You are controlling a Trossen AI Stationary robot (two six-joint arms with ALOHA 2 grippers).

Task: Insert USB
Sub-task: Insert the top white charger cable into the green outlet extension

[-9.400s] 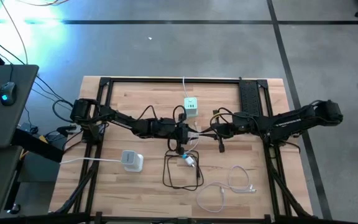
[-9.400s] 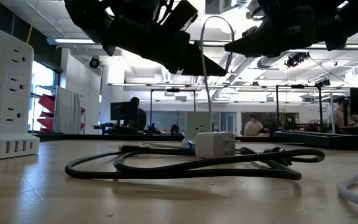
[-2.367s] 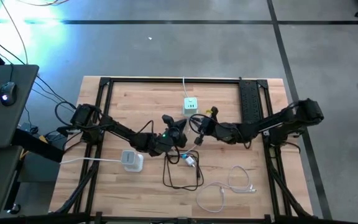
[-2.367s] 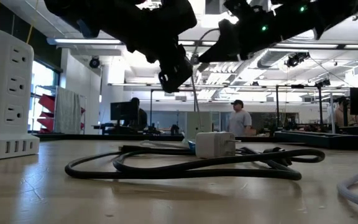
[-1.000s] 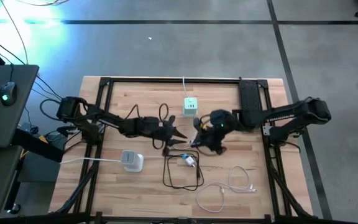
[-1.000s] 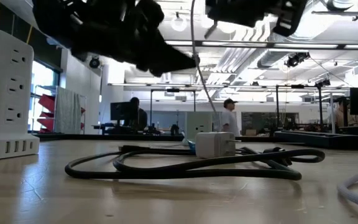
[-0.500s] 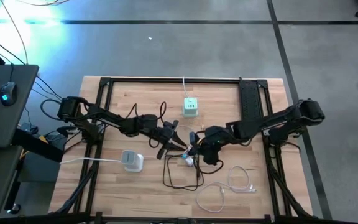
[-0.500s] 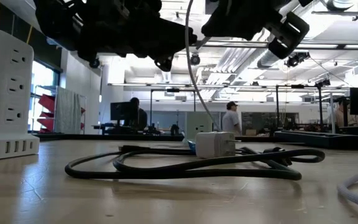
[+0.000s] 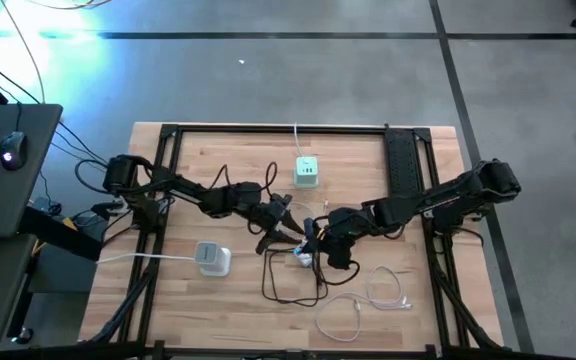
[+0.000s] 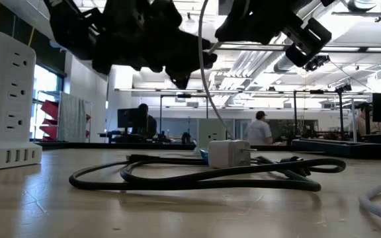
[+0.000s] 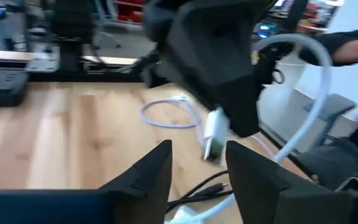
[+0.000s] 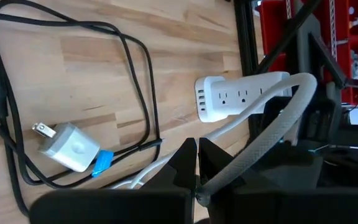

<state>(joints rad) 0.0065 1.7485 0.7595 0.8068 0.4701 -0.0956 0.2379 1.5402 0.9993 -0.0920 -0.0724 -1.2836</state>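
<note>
right hand (image 9: pixel 320 236) pinched on white cable (image 12: pixel 272 140), holding USB plug (image 11: pixel 214 132) up mid-counter (image 9: pixel 218 150) so it can be aimed | left hand (image 9: pixel 290 228) spread, plug right in front, not gripped | power cube (image 9: pixel 307 171) behind, probably the port target

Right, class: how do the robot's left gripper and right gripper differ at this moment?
The left gripper is open and holds nothing, while the right gripper is shut on a white USB cable. The left gripper faces the cable's plug, which hangs below the right gripper. Both hover close together above the middle of the wooden table.
</note>
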